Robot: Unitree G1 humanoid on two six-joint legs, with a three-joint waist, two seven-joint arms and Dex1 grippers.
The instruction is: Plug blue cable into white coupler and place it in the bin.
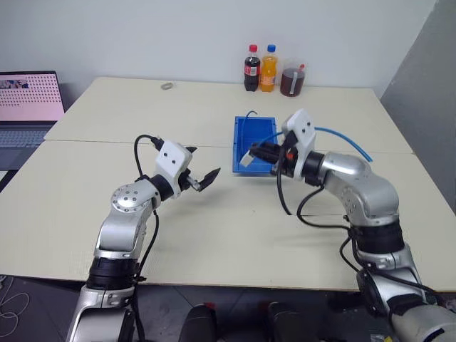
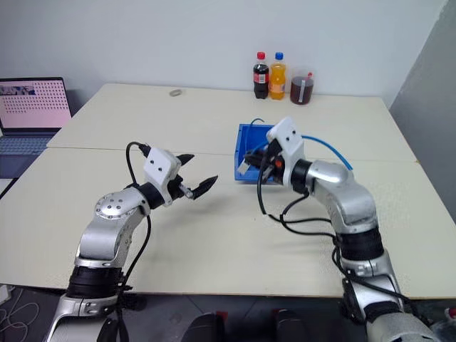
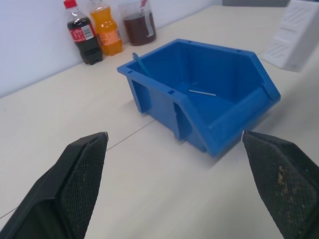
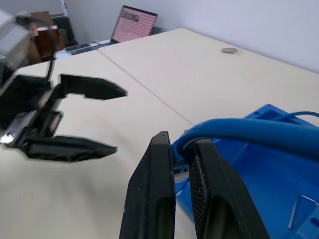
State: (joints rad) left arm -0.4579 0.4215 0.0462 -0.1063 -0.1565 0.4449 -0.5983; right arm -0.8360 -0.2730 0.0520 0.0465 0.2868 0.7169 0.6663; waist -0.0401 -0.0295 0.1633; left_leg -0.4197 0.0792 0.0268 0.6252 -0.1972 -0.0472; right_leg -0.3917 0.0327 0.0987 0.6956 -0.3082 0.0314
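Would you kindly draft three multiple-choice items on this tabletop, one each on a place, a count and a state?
1. Where does the bin stand?
A. on the laptop
B. on the table, ahead of the two grippers
C. beside the bottles

2. How many capped bottles stand at the table's far edge?
A. two
B. four
C. none

3. How is the left gripper?
A. shut on the coupler
B. open, holding nothing
C. shut on the cable

Answers: 1 B, the bin sits mid-table; 2 A, one dark, one orange; 3 B, its fingers stand apart.
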